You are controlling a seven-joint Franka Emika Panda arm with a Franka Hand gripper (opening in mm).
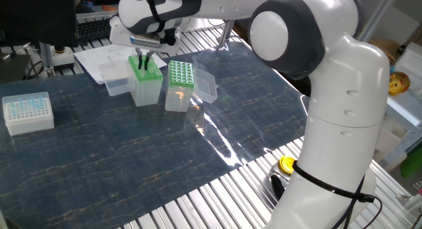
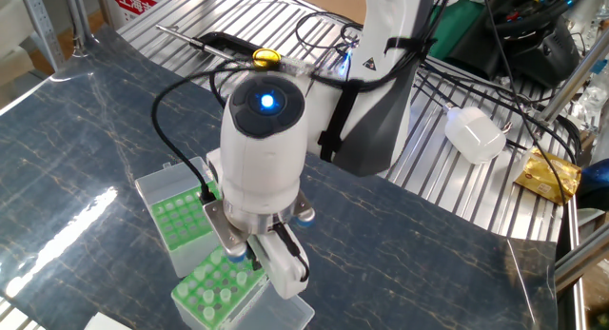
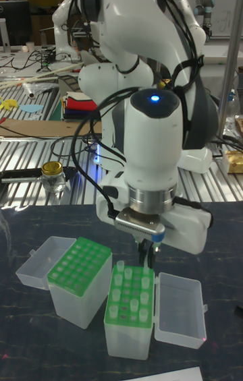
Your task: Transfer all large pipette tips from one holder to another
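My gripper hangs just above the green rack on the left clear box, its dark fingers pointing down. Seen from the tall fixed view, the gripper hovers over the back edge of that rack, where several large pipette tips stand up as pale cylinders. The wrist covers the gripper in the other fixed view. A second green rack beside it shows rows of pale dots. The fingers stand close together, and whether a tip sits between them is hidden.
A white box with small pale-blue tips stands at the mat's left end. Both rack boxes have clear lids hinged open at their sides. A yellow-capped jar and cables lie on the metal bench behind.
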